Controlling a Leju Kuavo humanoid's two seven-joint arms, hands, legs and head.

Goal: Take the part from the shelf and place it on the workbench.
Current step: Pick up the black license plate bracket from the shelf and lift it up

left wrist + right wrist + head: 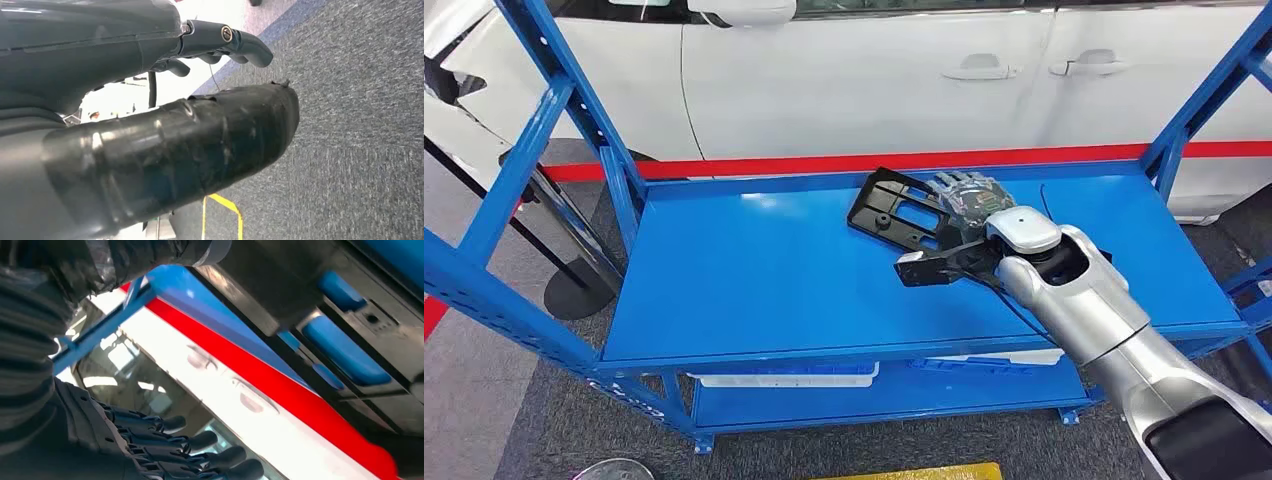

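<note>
Here the right hand (969, 195) reaches across the blue shelf (754, 280) and lies over the middle of the black part (899, 205), which rests flat on the shelf's top deck. From the right wrist view its fingers (200, 460) stretch out straight with nothing between them while the thumb sits against the part; whether it has a real grip I cannot tell. Probably the grasp is being set. To do it well, thumb and fingers should pinch the frame's edge firmly before lifting, then raise it level, clear of the upright beyond the hand. The left hand (165, 150) hangs over grey carpet, holding nothing. Beyond the shelf stands a white car (874, 70).
</note>
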